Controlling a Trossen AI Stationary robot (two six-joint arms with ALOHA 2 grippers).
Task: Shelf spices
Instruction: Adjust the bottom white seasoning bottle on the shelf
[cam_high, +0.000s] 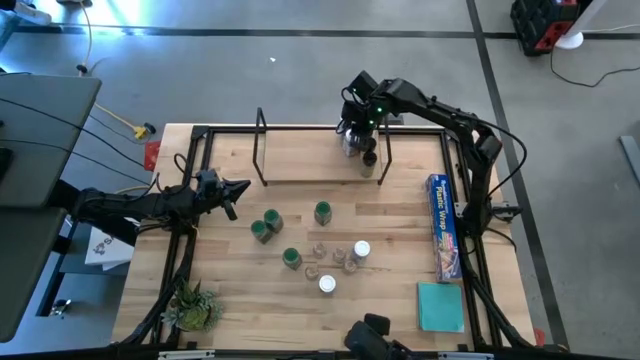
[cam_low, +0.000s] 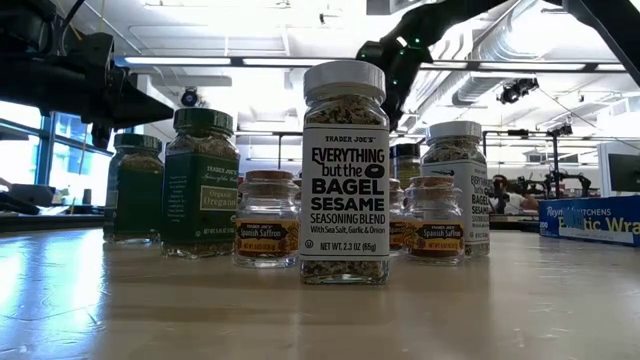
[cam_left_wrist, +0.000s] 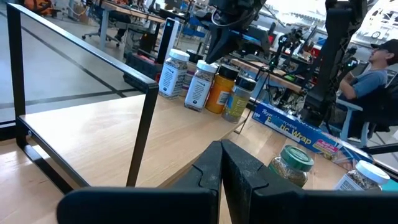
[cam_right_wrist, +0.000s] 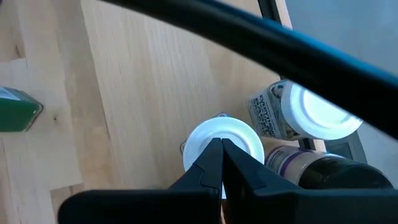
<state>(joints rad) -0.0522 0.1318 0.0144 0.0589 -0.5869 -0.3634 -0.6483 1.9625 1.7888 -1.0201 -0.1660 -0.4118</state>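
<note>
The shelf stands along the table's far side, a light plank between black hoops. Several spice jars stand in a row on its right end. My right gripper is shut, pointing steeply down over them. In the right wrist view its tips lie over a white-lidded jar, beside another white-lidded jar and a dark-lidded jar. More jars with green lids, white lids and small clear ones stand on the table's middle. My left gripper waits shut at the table's left. My right gripper's shut tips point down at the top of the white lid, which stands upright on the shelf. I cannot tell whether they touch it or hang just above it.
A long blue plastic-wrap box lies along the table's right edge, with a teal pad nearer the front. A small plant sits at the front left. The shelf's black hoop stands close before my left gripper. A person sits beyond the table.
</note>
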